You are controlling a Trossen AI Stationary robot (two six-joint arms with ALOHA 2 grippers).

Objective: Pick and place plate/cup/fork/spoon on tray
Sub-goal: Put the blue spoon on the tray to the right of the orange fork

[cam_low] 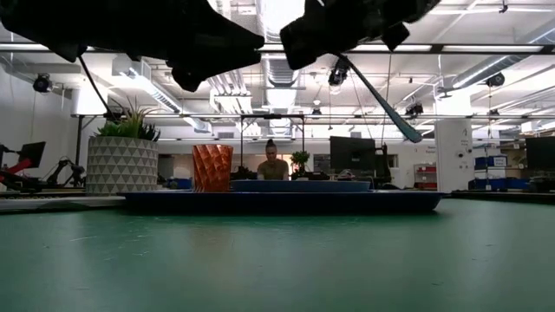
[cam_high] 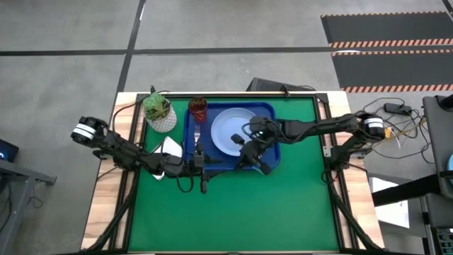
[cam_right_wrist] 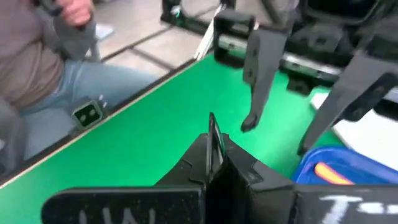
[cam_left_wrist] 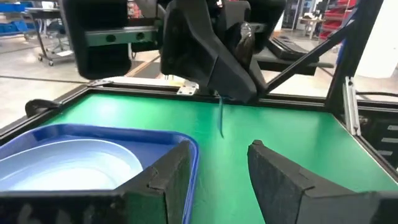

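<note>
My right fingers (cam_right_wrist: 211, 146) are clamped on the thin, slippery metal spoon (cam_low: 386, 102), probably, over the deep-blue plastic tray (cam_high: 190, 145); left fingers (cam_left_wrist: 214, 177) apart.

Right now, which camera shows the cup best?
Low view: the cup stands unobstructed, side-on, in the tray. The high view shows it only from above, small, at a tray corner. Neither wrist view shows it.

You see the deep-blue tray (cam_high: 272, 134) holding the light-blue plate (cam_high: 228, 131), the dark-red cup (cam_high: 198, 108) upright in its corner, and the orange-handled fork (cam_high: 197, 134) beside the plate.
</note>
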